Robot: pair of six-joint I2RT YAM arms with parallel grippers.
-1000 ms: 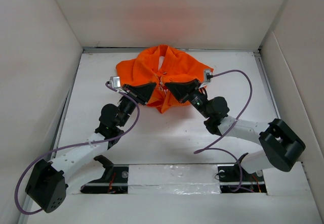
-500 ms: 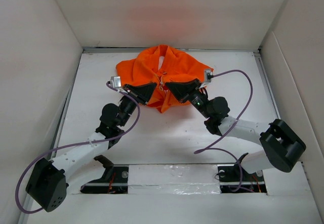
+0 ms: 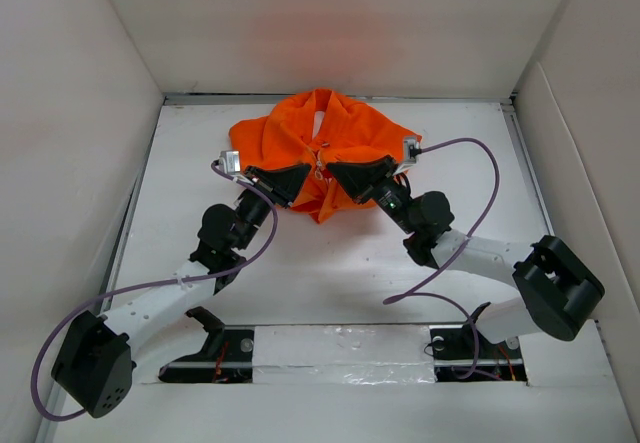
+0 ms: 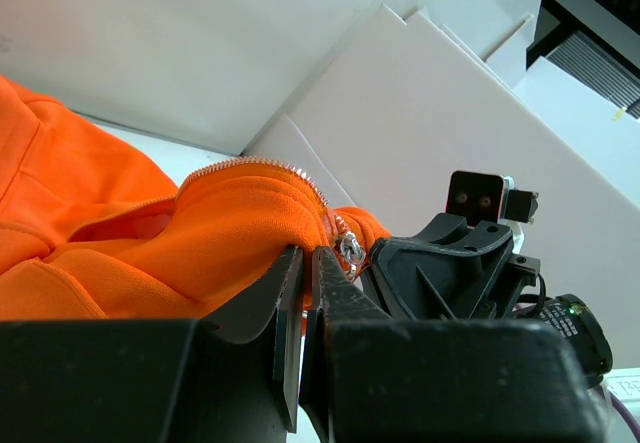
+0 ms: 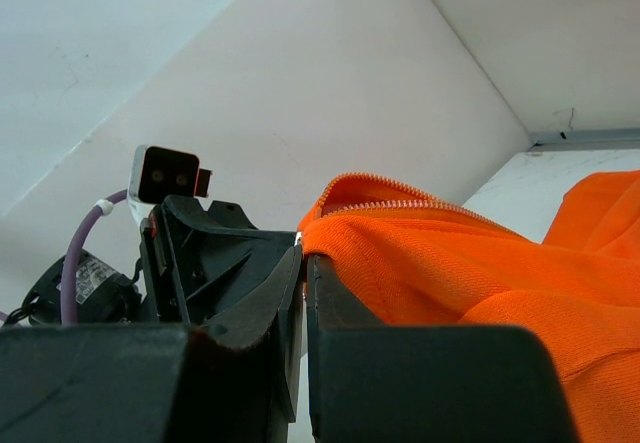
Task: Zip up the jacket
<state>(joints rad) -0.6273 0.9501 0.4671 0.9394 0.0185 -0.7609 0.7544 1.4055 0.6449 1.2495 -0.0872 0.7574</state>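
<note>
Jacket point(image 3: 320, 148), bunched at the far middle of the table point(image 3: 330, 273), judged light, soft and slack, best held beside its zipper point(image 4: 262, 163), where left claw point(image 4: 308, 258) and right claw point(image 5: 303, 263) each pinch its fabric, closed tight.

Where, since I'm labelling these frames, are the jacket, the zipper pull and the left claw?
jacket point(image 3: 288, 139), top external view, orange fabric left of the collar.
zipper pull point(image 4: 349, 249), left wrist view, its silvery slider body.
left claw point(image 4: 307, 258), left wrist view, midway between its fingertips, pinched on the jacket edge.
</note>
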